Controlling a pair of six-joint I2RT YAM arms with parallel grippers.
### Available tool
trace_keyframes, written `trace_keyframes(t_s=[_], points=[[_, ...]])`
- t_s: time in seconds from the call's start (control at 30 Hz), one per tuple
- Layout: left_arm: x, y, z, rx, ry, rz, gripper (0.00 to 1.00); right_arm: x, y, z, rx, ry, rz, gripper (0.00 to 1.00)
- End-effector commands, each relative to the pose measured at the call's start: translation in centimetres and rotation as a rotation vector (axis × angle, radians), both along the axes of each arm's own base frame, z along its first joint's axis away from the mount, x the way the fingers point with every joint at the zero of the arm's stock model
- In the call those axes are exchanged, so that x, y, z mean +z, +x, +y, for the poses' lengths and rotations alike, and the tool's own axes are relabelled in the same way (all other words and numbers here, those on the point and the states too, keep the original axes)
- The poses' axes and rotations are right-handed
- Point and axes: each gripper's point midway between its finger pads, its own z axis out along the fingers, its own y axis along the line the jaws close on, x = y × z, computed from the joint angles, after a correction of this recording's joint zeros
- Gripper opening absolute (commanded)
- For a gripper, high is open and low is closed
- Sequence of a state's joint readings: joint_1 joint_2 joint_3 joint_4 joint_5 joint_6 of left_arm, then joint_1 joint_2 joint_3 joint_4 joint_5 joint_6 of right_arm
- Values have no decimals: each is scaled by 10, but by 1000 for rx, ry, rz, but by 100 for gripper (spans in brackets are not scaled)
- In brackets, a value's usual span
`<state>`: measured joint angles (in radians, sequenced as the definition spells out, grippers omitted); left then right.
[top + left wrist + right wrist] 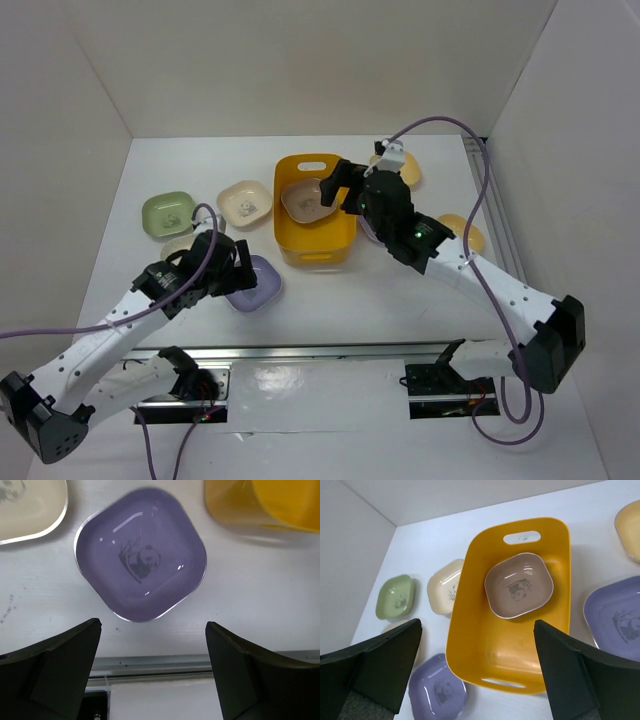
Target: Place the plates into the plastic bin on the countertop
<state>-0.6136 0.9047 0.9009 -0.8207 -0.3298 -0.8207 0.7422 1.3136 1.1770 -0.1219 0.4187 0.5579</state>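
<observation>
The orange-yellow plastic bin (318,245) (485,645) stands mid-countertop with a brown plate (303,199) (519,585) lying inside it at its far end. My right gripper (336,190) (477,622) is open and empty, hovering above the bin. My left gripper (238,268) (153,625) is open and empty just on the near side of a lilac plate (256,284) (141,552) (437,692) on the countertop. A second lilac plate (615,617) lies right of the bin, mostly hidden under the right arm in the top view.
Left of the bin lie a pale green plate (167,213) (395,596), a cream plate (245,202) (445,585) and another pale plate (178,245) (25,505). Yellow-orange plates (404,172) (466,234) lie right of the bin. White walls enclose the countertop (330,310).
</observation>
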Motion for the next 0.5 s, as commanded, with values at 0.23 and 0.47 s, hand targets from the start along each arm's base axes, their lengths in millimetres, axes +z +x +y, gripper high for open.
trace_keyframes(t_s=[0.23, 0.47], points=[[-50, 23, -42, -101, -96, -46, 99, -43, -38, 7, 250, -150, 10, 100], [-72, 34, -41, -113, -20, -57, 100, -57, -50, 5, 285, -147, 21, 100]])
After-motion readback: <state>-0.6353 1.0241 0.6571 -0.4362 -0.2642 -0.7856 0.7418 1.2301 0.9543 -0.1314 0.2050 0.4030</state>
